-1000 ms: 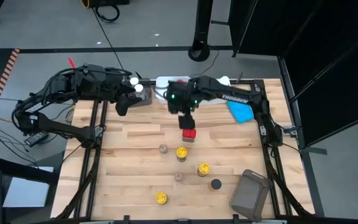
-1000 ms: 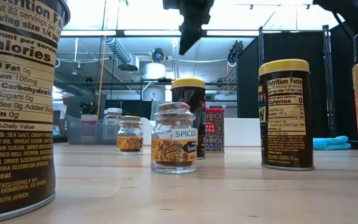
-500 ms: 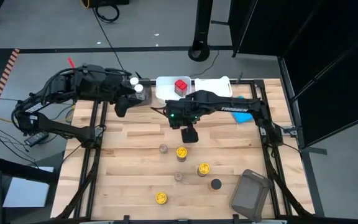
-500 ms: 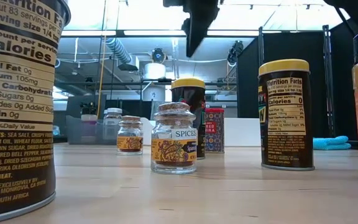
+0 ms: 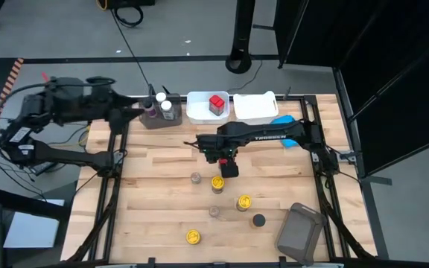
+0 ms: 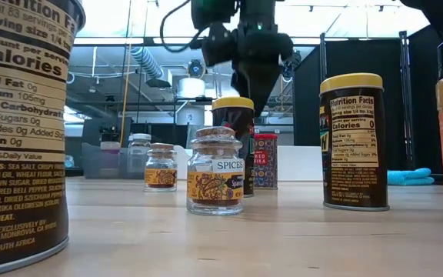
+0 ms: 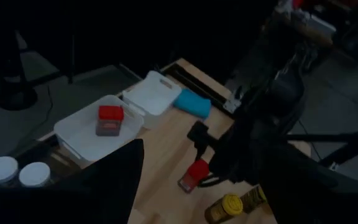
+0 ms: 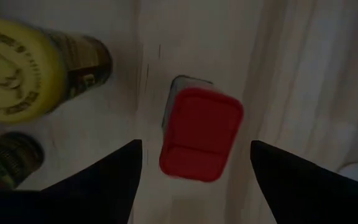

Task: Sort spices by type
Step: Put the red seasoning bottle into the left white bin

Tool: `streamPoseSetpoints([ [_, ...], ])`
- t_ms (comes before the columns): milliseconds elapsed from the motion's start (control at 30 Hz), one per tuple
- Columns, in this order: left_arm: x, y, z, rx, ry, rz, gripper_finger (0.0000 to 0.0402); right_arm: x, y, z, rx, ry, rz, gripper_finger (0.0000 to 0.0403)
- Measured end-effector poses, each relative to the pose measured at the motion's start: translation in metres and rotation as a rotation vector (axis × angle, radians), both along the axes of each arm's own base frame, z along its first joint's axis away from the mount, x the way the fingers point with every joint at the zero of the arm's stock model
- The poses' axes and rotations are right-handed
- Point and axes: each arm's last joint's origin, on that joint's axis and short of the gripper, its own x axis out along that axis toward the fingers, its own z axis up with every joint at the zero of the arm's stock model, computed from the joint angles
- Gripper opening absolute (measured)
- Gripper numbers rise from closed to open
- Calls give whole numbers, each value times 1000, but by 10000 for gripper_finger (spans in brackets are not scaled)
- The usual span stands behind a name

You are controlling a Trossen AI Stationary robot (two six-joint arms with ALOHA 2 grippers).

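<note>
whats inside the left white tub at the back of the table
One red-capped jar stands inside the left white tub, near its middle. The rest of the tub floor looks bare. The jar's contents and whatever lies under it cannot be seen from above.

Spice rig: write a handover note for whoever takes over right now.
Left gripper: open, waiting by the grey bin, which holds two white-cap jars.
Right gripper: open, above the loose red jar on the table, fingers either side, not gripping.
Done: sorted red jar in the white tub.
Left: the loose red jar, three yellow-lid jars, two glass jars, one black-cap jar.
</note>
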Motion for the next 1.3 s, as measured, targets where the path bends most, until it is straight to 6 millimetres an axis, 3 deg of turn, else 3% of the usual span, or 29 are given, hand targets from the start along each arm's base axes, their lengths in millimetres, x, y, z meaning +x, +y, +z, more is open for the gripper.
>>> streamPoseSetpoints([
  [167, -13, -2, 2, -12, -43, 21, 301, -2, -5, -23, 2, 20, -14, 309],
  [433, -14, -3, 2, -11, -46, 22, 301, -2, -12, -51, 32, -7, -37, 297],
  [633, -14, -3, 2, -11, -46, 22, 301, -7, -12, -68, 43, 15, -57, 236],
  [700, -14, -3, 2, -11, -46, 22, 301, -9, -12, -70, 30, 18, -59, 213],
  [1300, -14, -3, 2, -9, -39, 22, 301, -7, -13, -65, 0, 23, -65, 213],
])
